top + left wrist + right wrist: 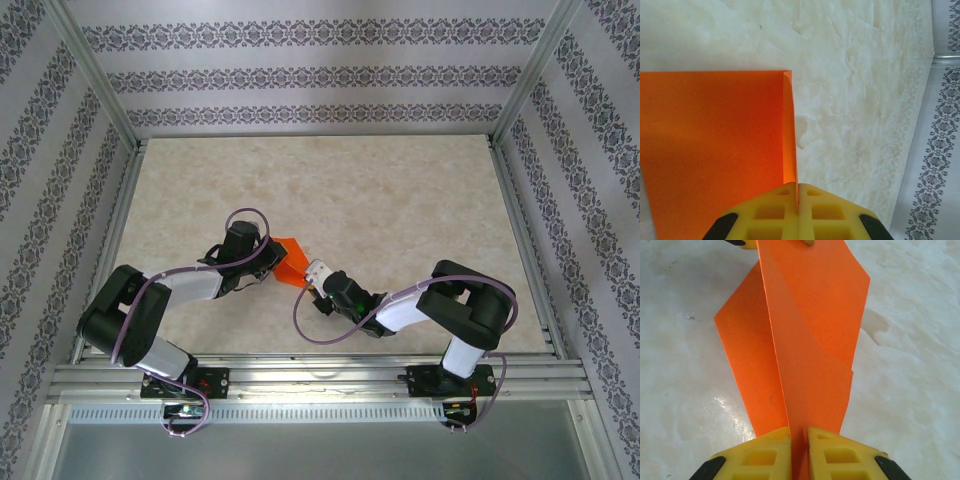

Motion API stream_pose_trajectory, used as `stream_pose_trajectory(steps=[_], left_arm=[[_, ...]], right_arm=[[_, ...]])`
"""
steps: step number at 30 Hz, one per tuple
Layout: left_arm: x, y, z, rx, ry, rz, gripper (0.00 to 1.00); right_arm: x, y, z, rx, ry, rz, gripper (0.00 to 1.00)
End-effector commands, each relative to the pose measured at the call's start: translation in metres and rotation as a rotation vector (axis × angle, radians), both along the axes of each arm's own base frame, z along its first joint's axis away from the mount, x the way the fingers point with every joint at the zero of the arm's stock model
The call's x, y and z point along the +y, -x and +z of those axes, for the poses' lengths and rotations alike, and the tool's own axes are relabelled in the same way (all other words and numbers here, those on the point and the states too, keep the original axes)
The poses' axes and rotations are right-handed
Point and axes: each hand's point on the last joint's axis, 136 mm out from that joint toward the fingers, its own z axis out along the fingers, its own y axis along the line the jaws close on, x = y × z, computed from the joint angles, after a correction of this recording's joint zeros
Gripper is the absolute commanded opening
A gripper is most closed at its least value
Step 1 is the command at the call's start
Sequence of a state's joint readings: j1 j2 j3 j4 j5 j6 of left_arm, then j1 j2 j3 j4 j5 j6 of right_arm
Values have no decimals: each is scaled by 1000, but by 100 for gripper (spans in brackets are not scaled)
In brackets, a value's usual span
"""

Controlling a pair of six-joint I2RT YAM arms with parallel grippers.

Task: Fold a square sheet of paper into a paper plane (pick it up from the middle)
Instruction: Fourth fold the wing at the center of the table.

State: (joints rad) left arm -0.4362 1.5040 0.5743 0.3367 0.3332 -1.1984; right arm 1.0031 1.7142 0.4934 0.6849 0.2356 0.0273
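Had my left gripper [797, 196] and right gripper [799, 436] both been clamped on opposite ends of the paper [810, 330], any pull apart could have torn it.

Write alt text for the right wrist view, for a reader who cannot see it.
Two yellow fingers of the right gripper stand slightly open around a creased, partly folded orange paper, which extends away over a pale marbled table.

A beige marbled tabletop [400, 190] sits enclosed by walls [300, 75] papered in seemingly floral stripes.
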Motion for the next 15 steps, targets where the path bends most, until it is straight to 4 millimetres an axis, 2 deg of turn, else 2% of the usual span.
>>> stream_pose_trajectory(steps=[1,8,15], left_arm=[[3,-5,2,-12,13,17,5],[3,-5,3,-14,17,17,5],[2,-5,2,-12,15,14,5]], right_arm=[[5,-4,12,-5,-47,-3,19],[6,-7,16,-14,-52,-1,16],[8,-8,19,-15,-72,-8,20]])
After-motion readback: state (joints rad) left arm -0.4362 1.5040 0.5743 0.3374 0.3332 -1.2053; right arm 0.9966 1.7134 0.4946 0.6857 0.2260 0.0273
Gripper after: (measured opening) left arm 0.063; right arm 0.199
